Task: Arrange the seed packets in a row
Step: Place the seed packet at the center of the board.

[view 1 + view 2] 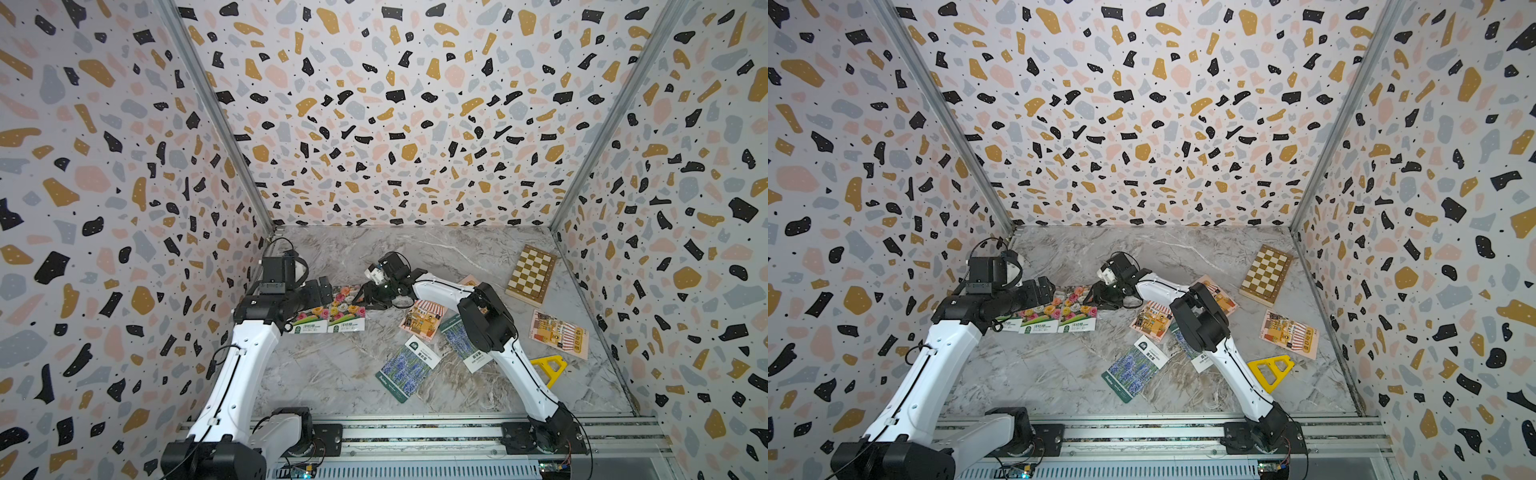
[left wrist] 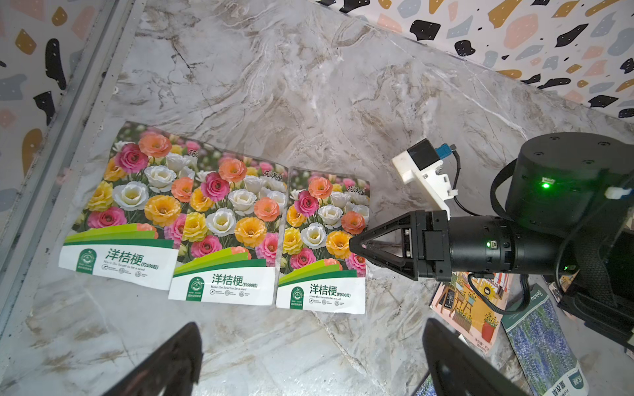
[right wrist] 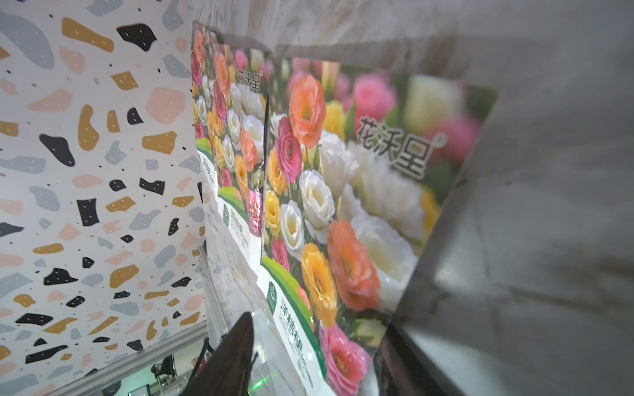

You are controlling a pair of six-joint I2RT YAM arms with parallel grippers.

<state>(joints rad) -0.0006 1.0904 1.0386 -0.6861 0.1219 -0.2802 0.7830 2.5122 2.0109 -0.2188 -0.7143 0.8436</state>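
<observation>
Three flower-photo seed packets [image 2: 127, 205] [image 2: 226, 240] [image 2: 322, 240] lie side by side at the left, slightly overlapping. My right gripper [image 2: 356, 245] [image 1: 368, 300] is at the outer edge of the rightmost one [image 3: 343, 205]. It is open, with that packet's edge between its fingers [image 3: 319, 320] and the packet flat on the table. My left gripper [image 2: 310, 329] [image 1: 320, 291] hovers open over bare table in front of the row. Two lavender packets [image 1: 405, 368] [image 1: 467, 345] and shop-awning packets [image 1: 422, 318] [image 1: 559, 338] lie scattered and askew to the right.
A wooden checkerboard [image 1: 532, 276] lies at the back right. A yellow triangular frame [image 1: 548, 368] sits at the front right beside my right arm. Another awning packet [image 1: 1219, 293] is partly hidden behind the right arm. Patterned walls close in on three sides.
</observation>
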